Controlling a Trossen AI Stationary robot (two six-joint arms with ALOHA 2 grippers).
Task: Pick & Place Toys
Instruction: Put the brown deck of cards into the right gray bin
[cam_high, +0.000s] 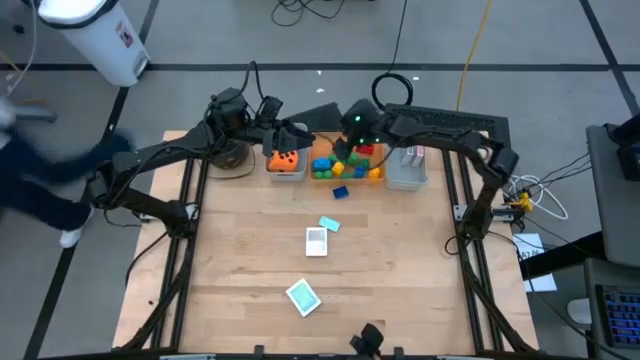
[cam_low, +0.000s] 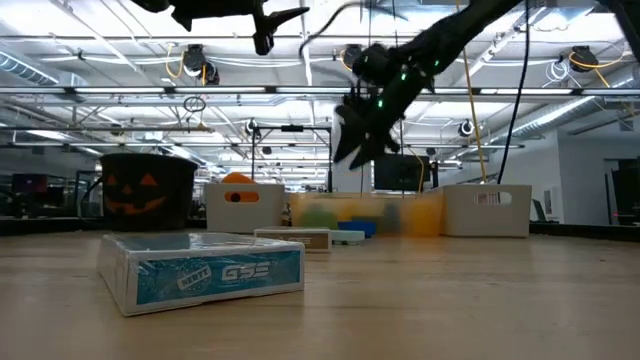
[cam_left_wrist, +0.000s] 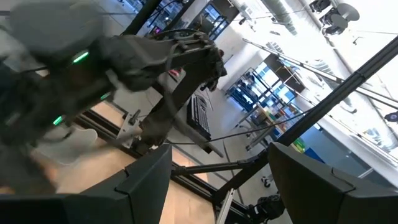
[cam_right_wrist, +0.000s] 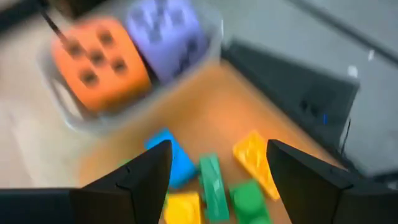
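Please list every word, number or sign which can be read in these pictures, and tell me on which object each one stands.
"GSE": on the side of the teal card box lying nearest the low camera.
Small white tag beside it on that box: too blurred to read.
Label on the grey bin: too small to read.
Carved face, no words: on the black pot.

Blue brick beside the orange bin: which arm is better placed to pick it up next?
Probably the right. The right pincer hangs open over the orange bin, close to the blue brick; the left pincer is above the orange die, farther off.
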